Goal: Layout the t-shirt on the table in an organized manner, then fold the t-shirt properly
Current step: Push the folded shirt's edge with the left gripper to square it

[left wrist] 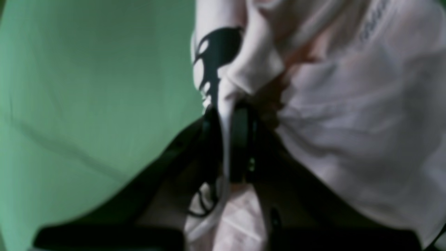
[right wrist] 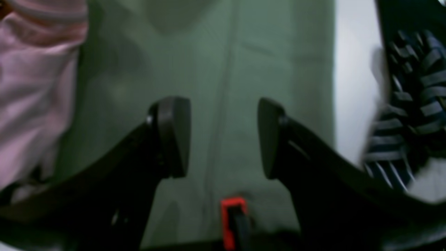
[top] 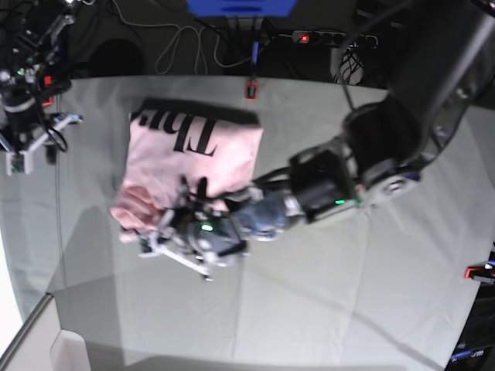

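Base view shows, at the upper left of the frame, the right gripper held over the table, well apart from the t-shirt. Its jaws are seen spread wide in the right wrist view, with nothing between them, above a red clamp at the table edge. The t-shirt is found left of centre, bunched, with black lettering facing up. At its lower edge the left gripper is clenched on a fold of the pink cloth, as seen in the left wrist view. The left arm crosses the middle and covers part of the table. The surface is a creased pale green cloth. Cables and a power strip are seen at the top. Both wrist views are blurred.
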You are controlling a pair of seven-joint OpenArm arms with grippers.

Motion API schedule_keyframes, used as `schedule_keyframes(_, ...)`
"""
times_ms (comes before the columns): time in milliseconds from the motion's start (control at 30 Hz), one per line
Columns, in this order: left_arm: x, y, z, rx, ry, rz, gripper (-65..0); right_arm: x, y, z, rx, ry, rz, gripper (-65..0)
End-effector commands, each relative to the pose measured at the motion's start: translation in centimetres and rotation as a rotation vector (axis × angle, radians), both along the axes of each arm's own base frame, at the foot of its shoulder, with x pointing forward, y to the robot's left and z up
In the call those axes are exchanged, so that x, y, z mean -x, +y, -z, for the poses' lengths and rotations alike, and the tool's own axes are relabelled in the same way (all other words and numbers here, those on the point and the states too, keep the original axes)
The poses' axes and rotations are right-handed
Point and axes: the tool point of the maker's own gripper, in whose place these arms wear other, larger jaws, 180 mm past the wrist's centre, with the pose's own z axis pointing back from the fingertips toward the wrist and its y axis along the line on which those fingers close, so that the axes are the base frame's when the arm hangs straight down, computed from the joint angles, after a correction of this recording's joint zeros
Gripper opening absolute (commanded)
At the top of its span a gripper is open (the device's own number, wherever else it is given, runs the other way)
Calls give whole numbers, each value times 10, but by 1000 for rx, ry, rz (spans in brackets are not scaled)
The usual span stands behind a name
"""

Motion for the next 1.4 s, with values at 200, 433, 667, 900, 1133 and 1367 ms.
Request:
schedule_keyframes(200, -22, -2, -17, -81, -146, 76, -650, 5, -17, -14, 27, -42, 41, -338)
schedule_keyframes(433, -27, 9, -14, -107, -156, 66, -650, 9, -13, -10, 16, -31, 41, -338)
schedule_keyframes(667, -31, 19, -12, -112, -122, -4, -650, 5, -9, -23, 37, -61, 32, -337)
schedule_keyframes(900, -28, 17, -11, -110, -119, 1, -643, 4, -10, -27, 46, -69, 30, -337)
schedule_keyframes(1133, -39, 22, -17, -124, -154, -8, -287, 5, -10, -26, 44, -67, 34, -337)
schedule_keyframes(1367, -89, 26, -72, -156, -369, -5, -102, 10, -5, -20, 24, -56, 43, -338)
